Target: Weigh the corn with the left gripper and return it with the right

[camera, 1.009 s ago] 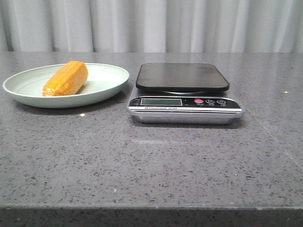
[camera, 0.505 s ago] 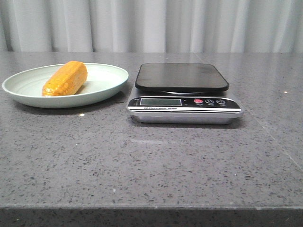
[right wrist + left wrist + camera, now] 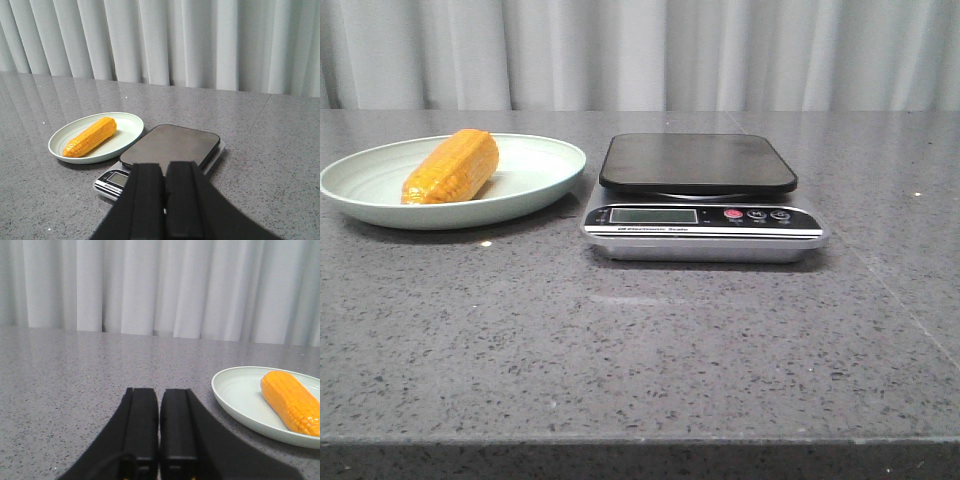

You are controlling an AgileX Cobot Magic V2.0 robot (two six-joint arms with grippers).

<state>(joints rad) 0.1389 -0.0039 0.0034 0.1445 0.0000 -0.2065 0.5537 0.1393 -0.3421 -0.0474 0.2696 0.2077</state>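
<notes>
The corn (image 3: 451, 167) lies on its side in a pale green plate (image 3: 535, 195) at the left of the front view, its length running slantwise across the dish. Just to the right of the plate's rim, with a narrow strip of bare stone between, stands a kitchen scale (image 3: 702, 205); its dark platform (image 3: 697, 162) carries nothing. The grey speckled table (image 3: 640, 340) runs wide and bare across the lower half of that frame to its near edge, and there is open stone to the right of the scale too. A pleated white curtain (image 3: 640, 50) closes off the back. The left gripper (image 3: 159, 427) has its fingers pressed together on nothing, with the plate to its right in that frame. The right gripper (image 3: 164, 195) is likewise closed and empty, the scale just beyond it.
</notes>
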